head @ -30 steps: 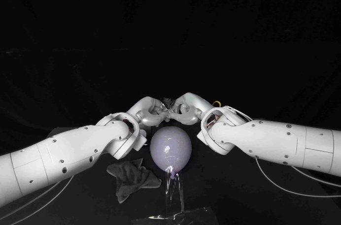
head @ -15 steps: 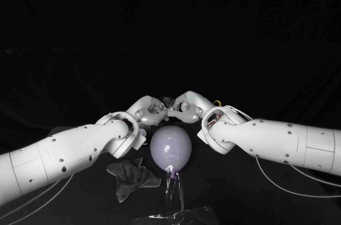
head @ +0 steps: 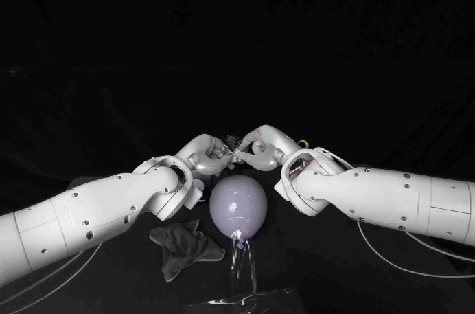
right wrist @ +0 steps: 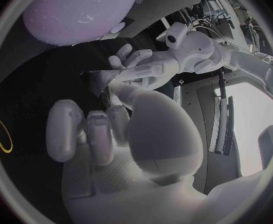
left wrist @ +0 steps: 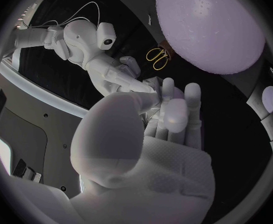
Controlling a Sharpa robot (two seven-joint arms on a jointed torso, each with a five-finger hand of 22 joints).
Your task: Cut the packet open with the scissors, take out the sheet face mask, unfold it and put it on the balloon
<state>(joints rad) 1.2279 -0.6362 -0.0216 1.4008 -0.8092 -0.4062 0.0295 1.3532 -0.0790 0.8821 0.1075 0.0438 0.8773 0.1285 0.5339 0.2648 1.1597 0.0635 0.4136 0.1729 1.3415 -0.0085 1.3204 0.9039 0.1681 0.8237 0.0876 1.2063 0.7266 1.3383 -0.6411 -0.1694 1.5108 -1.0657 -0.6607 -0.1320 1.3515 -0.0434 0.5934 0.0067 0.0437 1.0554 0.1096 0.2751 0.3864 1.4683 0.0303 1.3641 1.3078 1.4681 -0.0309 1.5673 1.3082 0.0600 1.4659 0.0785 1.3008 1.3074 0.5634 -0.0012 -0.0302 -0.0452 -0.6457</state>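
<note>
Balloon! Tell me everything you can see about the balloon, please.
The balloon is pale purple, egg-shaped, smooth and shiny like rubber. It stands with its knot down on a clear stand. Nothing covers it. The left hand and right hand meet just beyond its rounded end, and the wrist views show them apart from it.

The balloon (head: 239,203) sits on a clear stand (head: 239,260) at the middle of the surface (head: 322,281). Behind it the left hand (head: 210,157) and the right hand (head: 263,150) come close together, each on its own side. A crumpled cloth (head: 183,245) lies just beside the stand, on the robot's left. The scissors (left wrist: 158,56) lie farther back, behind the right wrist, well apart from the cloth.
</note>
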